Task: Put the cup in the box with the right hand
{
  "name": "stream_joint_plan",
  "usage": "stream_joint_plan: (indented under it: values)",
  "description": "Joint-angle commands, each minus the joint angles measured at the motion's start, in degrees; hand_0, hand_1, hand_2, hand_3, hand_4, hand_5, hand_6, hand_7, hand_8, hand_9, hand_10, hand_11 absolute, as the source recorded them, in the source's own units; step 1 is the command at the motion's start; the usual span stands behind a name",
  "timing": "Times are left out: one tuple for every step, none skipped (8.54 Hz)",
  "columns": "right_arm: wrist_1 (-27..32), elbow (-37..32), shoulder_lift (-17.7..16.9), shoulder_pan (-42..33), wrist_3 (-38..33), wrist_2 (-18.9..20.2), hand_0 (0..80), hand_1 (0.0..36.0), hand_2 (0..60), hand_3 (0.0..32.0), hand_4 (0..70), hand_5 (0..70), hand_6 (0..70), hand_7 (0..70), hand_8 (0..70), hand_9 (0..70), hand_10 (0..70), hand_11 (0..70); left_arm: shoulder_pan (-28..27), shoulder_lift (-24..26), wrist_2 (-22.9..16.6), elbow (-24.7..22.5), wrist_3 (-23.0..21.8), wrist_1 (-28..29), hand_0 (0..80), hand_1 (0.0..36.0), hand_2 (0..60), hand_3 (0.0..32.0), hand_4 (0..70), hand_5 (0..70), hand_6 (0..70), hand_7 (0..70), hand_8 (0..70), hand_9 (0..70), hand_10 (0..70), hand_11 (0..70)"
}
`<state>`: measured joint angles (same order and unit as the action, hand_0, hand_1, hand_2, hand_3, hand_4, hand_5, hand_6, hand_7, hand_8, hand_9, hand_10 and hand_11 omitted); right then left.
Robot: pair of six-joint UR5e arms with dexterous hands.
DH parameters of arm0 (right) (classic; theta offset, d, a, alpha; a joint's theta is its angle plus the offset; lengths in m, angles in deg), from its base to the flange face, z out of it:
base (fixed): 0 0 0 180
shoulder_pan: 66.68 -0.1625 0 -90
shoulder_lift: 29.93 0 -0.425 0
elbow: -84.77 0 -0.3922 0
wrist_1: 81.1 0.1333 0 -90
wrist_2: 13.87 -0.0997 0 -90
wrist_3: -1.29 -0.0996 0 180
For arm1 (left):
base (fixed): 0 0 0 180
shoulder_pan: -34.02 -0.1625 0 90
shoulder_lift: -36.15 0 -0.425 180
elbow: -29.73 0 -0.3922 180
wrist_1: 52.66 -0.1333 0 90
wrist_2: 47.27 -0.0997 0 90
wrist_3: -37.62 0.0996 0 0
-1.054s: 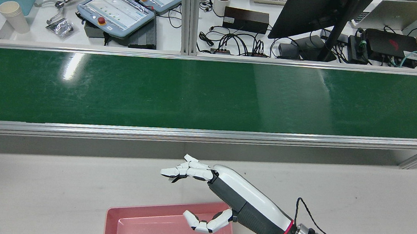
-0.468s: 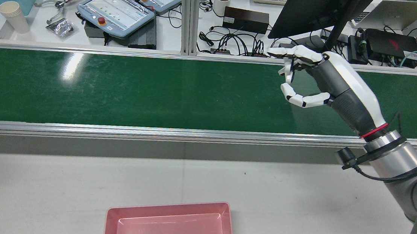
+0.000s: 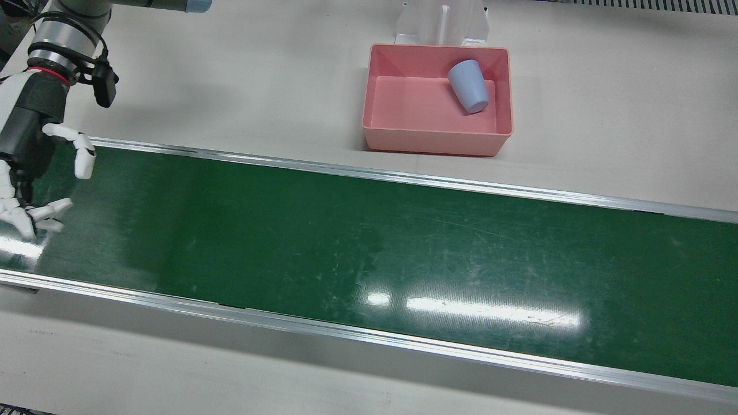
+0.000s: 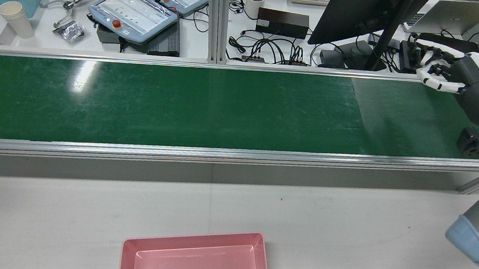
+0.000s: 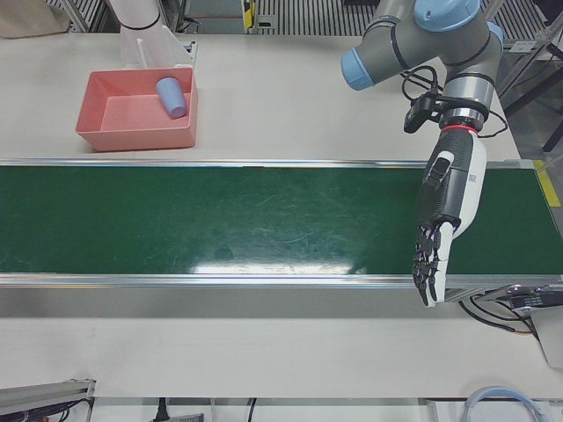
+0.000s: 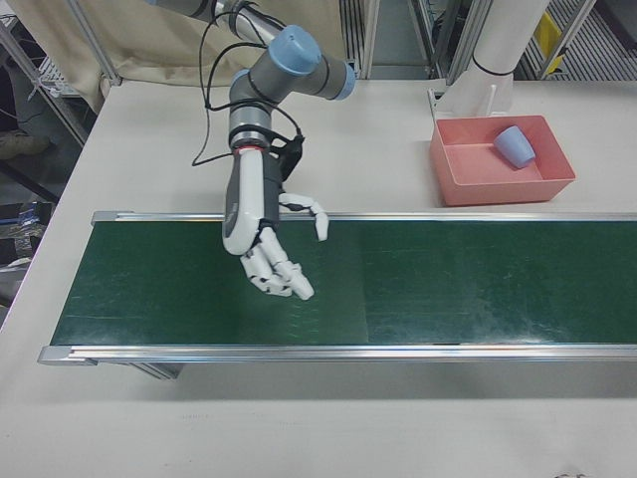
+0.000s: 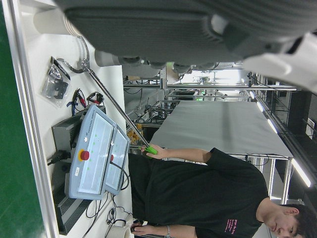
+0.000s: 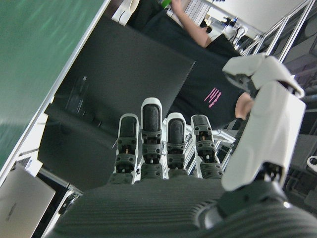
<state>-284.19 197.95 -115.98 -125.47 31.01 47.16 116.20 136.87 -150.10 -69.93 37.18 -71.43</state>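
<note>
The blue-grey cup (image 3: 468,86) lies on its side inside the pink box (image 3: 438,144), against its far right corner. It also shows in the left-front view (image 5: 171,97) and the right-front view (image 6: 512,146). The rear view shows only part of the box (image 4: 195,238), not the cup. My right hand (image 4: 453,75) is open and empty, fingers apart, over the green belt far from the box. It shows at the left of the front view (image 3: 34,167) and in the right-front view (image 6: 264,239). My left hand (image 5: 437,220) hangs open over the belt's other end, fingers straight.
The green conveyor belt (image 3: 369,242) with metal rails runs across the table. A white pedestal (image 3: 441,23) stands behind the box. Beyond the belt is a desk with a monitor (image 4: 362,15), teach pendants (image 4: 133,12) and cables. A person in black shows in both hand views.
My right hand has swung from just above the pink box, up across the belt, to the belt's far right edge. It stays open and empty.
</note>
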Motion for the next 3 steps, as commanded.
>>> stream_joint_plan:
  values:
    - [6.54, -8.76, -5.67, -11.5, -4.92, 6.46, 47.2, 19.3, 22.7, 0.0, 0.0, 6.9, 7.2, 20.6, 11.8, 20.7, 5.6, 10.1, 0.0, 0.0, 0.0, -0.01, 0.0, 0.05, 0.0, 0.0, 0.0, 0.0, 0.0, 0.0, 0.0, 0.0, 0.0, 0.0, 0.0, 0.0]
    - [7.96, -8.77, -7.97, -11.43, -6.51, 6.65, 46.9, 17.6, 13.9, 0.0, 0.0, 5.2, 2.4, 2.0, 2.0, 5.0, 0.0, 0.5, 0.0, 0.0, 0.0, -0.01, 0.0, 0.05, 0.0, 0.0, 0.0, 0.0, 0.0, 0.0, 0.0, 0.0, 0.0, 0.0, 0.0, 0.0]
    - [9.72, -8.85, -8.35, -11.43, -6.61, 6.91, 45.7, 13.0, 2.9, 0.0, 0.0, 3.5, 0.1, 0.0, 0.0, 0.0, 0.0, 0.0, 0.0, 0.0, 0.0, 0.08, 0.0, 0.05, 0.0, 0.0, 0.0, 0.0, 0.0, 0.0, 0.0, 0.0, 0.0, 0.0, 0.0, 0.0]
